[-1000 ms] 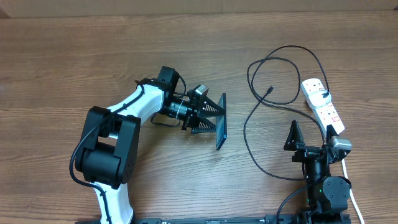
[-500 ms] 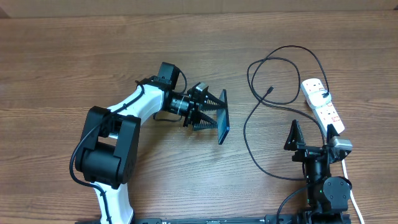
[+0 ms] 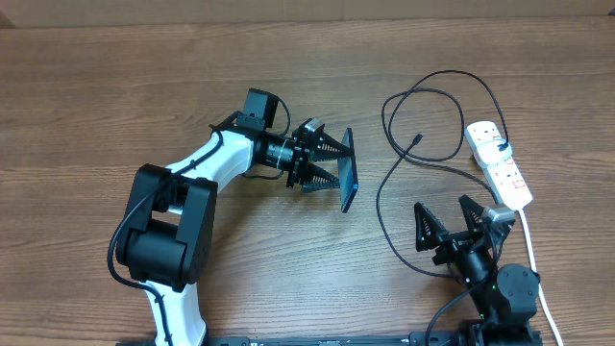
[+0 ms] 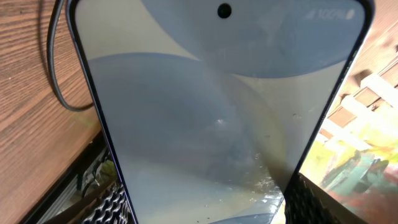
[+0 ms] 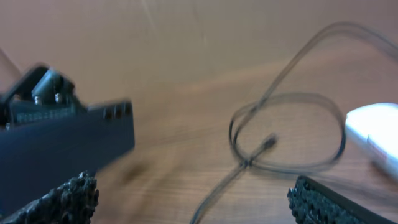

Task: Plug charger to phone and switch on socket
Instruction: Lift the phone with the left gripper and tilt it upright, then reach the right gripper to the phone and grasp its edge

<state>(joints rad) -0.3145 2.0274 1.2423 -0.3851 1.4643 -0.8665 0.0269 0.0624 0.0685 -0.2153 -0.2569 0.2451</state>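
Observation:
The phone (image 3: 351, 187) is held up on its long edge above the table, and my left gripper (image 3: 336, 168) is shut on it from the left. In the left wrist view its light blue-white screen (image 4: 211, 106) fills the frame between the fingers (image 4: 109, 202). The charger (image 3: 384, 207) lies in black loops to the right, with its connector tip (image 3: 417, 140) free on the wood and its black plug (image 3: 503, 146) in the white socket (image 3: 500, 171). My right gripper (image 3: 441, 207) stands open and empty beside the cable. The blurred right wrist view shows the cable tip (image 5: 268, 142) and the socket (image 5: 373, 134).
The socket's white cord (image 3: 538, 279) runs down past the right arm's base. The left arm (image 3: 192, 183) stretches across the left middle of the wooden table (image 3: 96, 96). In the right wrist view the phone's dark edge (image 5: 68, 149) shows at the left.
My left gripper has carried the phone a little farther out over the table. The right gripper has swung round toward the left, with its fingers now spread toward the cable.

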